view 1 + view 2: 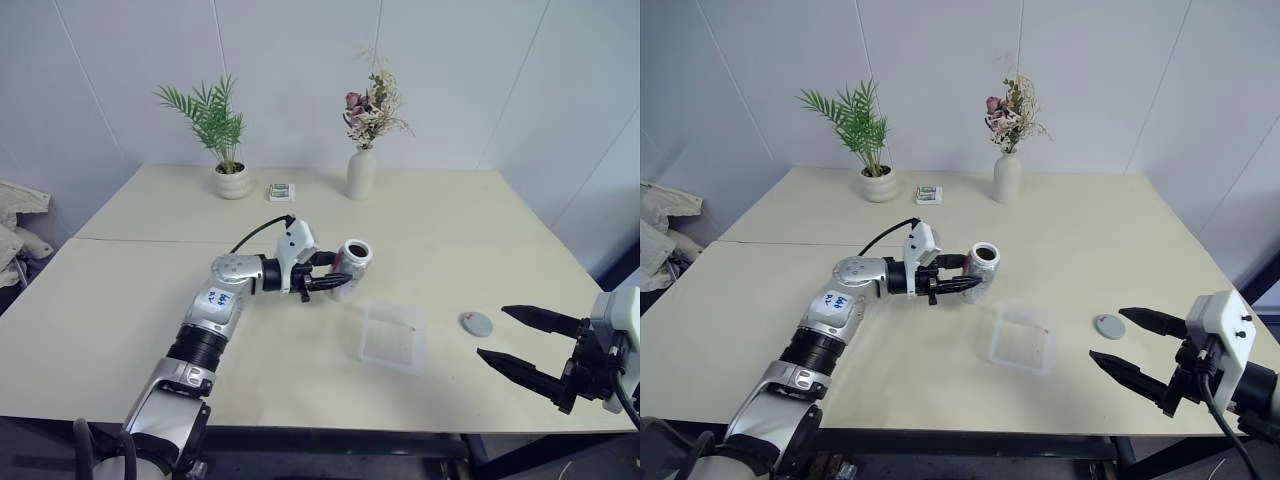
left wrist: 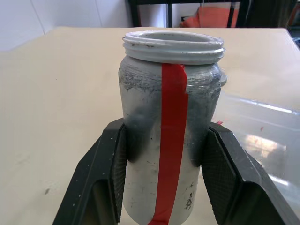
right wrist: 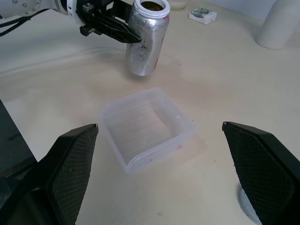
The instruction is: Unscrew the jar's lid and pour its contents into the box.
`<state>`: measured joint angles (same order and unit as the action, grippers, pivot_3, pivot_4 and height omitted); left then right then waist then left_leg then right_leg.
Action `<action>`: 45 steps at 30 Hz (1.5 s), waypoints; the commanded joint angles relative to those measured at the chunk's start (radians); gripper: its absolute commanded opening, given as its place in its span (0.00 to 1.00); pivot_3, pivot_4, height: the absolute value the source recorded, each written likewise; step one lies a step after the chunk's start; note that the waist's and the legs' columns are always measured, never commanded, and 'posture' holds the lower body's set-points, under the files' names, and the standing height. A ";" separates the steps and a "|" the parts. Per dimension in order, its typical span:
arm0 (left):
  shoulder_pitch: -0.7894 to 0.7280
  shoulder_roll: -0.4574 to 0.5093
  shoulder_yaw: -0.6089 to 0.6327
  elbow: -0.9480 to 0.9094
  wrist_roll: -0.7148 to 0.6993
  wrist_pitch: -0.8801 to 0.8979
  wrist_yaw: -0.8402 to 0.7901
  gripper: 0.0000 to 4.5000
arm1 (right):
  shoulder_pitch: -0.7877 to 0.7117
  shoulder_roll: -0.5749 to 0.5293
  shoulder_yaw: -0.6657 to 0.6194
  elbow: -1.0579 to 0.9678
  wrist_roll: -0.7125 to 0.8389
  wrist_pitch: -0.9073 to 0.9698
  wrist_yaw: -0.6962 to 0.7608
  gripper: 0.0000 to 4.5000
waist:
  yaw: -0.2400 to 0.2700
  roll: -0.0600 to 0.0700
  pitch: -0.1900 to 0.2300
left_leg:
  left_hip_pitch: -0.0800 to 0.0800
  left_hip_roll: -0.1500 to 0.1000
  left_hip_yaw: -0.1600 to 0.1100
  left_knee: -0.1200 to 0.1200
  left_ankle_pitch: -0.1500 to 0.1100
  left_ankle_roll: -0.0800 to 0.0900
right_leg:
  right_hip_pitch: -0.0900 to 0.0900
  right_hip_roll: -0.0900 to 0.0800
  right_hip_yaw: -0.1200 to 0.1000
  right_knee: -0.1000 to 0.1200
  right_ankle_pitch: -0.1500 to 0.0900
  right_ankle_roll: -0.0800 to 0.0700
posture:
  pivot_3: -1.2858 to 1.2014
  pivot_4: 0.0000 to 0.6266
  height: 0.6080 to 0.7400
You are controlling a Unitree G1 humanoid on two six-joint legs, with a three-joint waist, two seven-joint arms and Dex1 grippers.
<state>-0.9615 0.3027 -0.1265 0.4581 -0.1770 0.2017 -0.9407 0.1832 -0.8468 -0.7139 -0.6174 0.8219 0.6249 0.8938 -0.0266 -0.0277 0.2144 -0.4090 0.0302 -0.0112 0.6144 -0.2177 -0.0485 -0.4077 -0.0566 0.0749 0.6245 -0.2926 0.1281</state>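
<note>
My left gripper (image 1: pixel 338 271) is shut on the jar (image 1: pixel 351 266), a silver cylinder with a red stripe down its side (image 2: pixel 171 140). The jar hangs over the table's middle with no cap on, its open mouth leaning toward the right. Something brownish shows inside the mouth (image 3: pixel 154 5). Just right of it and nearer to me, the clear box (image 1: pixel 388 346) lies flat on the table. The lid (image 1: pixel 477 323) rests on the table to the right of the box. Near the front right edge my right gripper (image 1: pixel 492 332) stands open with nothing in it, its fingertips close beside the lid.
At the back of the table stand a potted palm (image 1: pixel 231 180), a small printed packet (image 1: pixel 281 191) and a white vase of dried flowers (image 1: pixel 360 172). A seam (image 1: pixel 140 241) crosses the tabletop's left half. Crumpled cloth (image 1: pixel 15 230) lies off the left edge.
</note>
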 commanded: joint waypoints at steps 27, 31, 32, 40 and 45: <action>-0.429 0.169 -0.651 0.067 1.506 -0.959 1.268 0.42 | -0.035 0.086 0.166 0.109 -0.077 -0.122 -0.044 0.99 | 0.001 -0.004 0.002 | 0.000 -0.001 0.012 0.000 -0.003 0.004 | -0.001 0.000 0.014 -0.007 0.003 0.008 | 0.52 0.24 1.00; -0.430 0.140 -0.778 0.097 1.700 -0.825 1.420 0.42 | -0.087 0.109 0.214 0.129 -0.092 -0.144 -0.066 0.99 | 0.000 -0.004 0.002 | 0.000 -0.001 0.013 -0.001 -0.004 0.004 | -0.003 0.000 0.015 -0.005 0.003 0.008 | 0.52 0.24 1.00; -0.439 0.130 -0.791 0.127 1.720 -0.797 1.420 0.42 | -0.092 0.115 0.221 0.130 -0.095 -0.149 -0.071 0.99 | 0.000 -0.004 0.002 | 0.000 -0.001 0.014 -0.001 -0.004 0.004 | -0.003 0.000 0.015 -0.005 0.003 0.008 | 0.52 0.24 1.00; -0.466 0.122 -0.843 0.196 1.765 -0.726 1.491 0.42 | -0.089 0.140 0.230 0.128 -0.099 -0.168 -0.090 0.99 | 0.003 -0.004 0.002 | 0.000 -0.001 0.015 0.000 -0.004 0.004 | -0.004 0.000 0.015 -0.004 0.003 0.009 | 0.52 0.24 1.00; -0.451 0.124 -0.830 0.166 1.707 -0.772 1.464 0.42 | -0.083 0.142 0.229 0.122 -0.094 -0.167 -0.091 0.99 | 0.002 -0.004 0.002 | 0.000 -0.001 0.015 0.000 -0.004 0.004 | -0.004 0.000 0.016 -0.003 0.003 0.009 | 0.52 0.24 1.00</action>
<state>-1.4012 0.4301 -0.9754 0.6489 1.5617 -0.5617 0.5317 0.0962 -0.7083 -0.4739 -0.4701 0.7228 0.4789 0.8056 -0.0244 -0.0321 0.2168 -0.4088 0.0292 0.0040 0.6139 -0.2221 -0.0443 -0.4120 -0.0567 0.0909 0.6213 -0.2893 0.1368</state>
